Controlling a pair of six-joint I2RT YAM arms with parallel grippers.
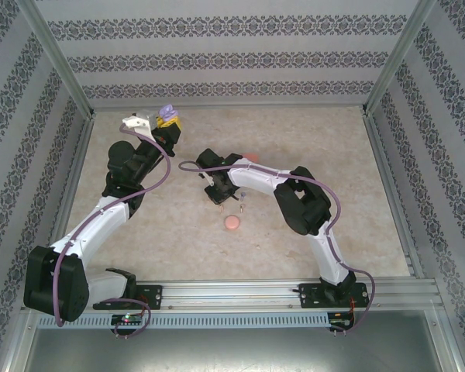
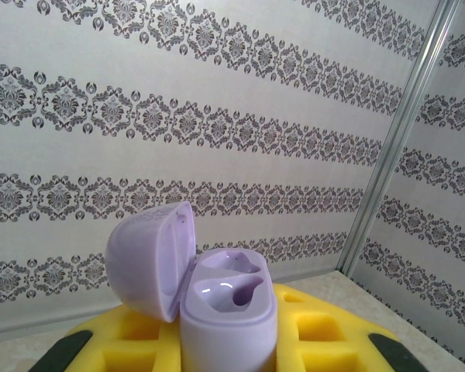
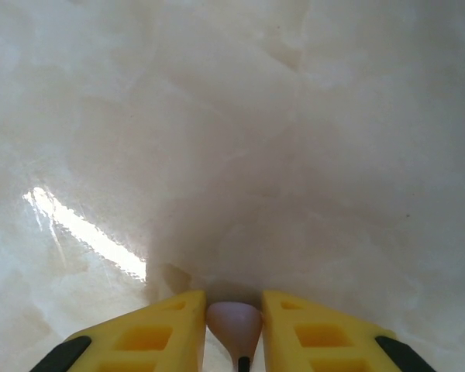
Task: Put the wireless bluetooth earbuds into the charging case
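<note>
In the top view we see the left gripper point(image 1: 168, 121) raised at the far left, holding the purple case point(image 1: 167, 113). The right gripper point(image 1: 220, 194) sits low over the middle of the table point(image 1: 318, 132), and a salmon case point(image 1: 232, 223) lies just nearer than it. In the left wrist view the fingers point(image 2: 132, 341) are pressed against the purple case's body from both sides. Its lid point(image 2: 149, 260) is tipped open to the left and both wells look empty, so we judge that no bud is seated there yet. In the right wrist view the yellow fingers point(image 3: 159, 329) stand narrowly apart, close over the tabletop. A pale purple earbud point(image 3: 234, 322) sits between them and seems to touch both. We judge the task barely begun, with carrying and seating left.
</note>
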